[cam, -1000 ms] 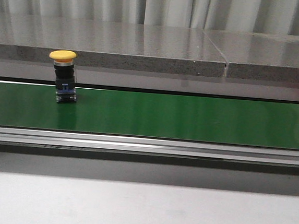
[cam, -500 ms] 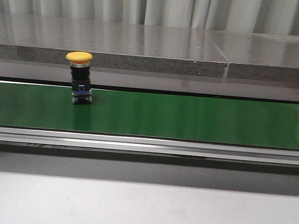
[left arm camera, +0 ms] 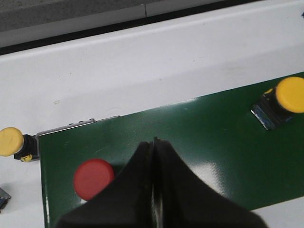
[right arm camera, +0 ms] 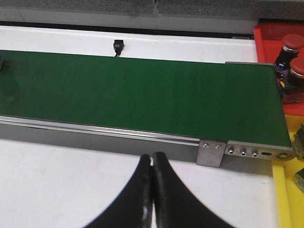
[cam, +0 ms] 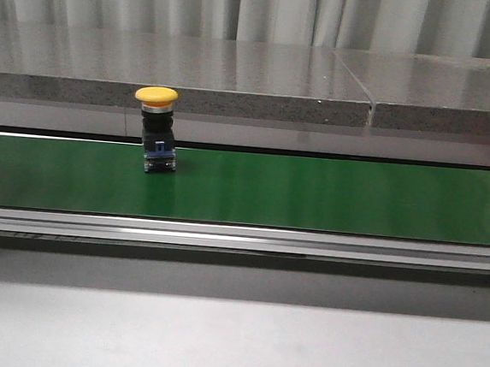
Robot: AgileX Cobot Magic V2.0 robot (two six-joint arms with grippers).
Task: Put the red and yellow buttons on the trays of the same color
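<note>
Yellow mushroom-head push button (cam: 155, 129) upright on green conveyor belt (cam: 330, 195), left portion. Left end effector (left arm camera: 154, 142) and right end effector (right arm camera: 152, 156) both closed, empty. Advice: open before approach, grip black body below cap.

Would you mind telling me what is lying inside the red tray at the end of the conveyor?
In the right wrist view, the red tray holds two red-capped buttons. Most of the tray runs out of frame, so whatever else it holds cannot be seen.
</note>
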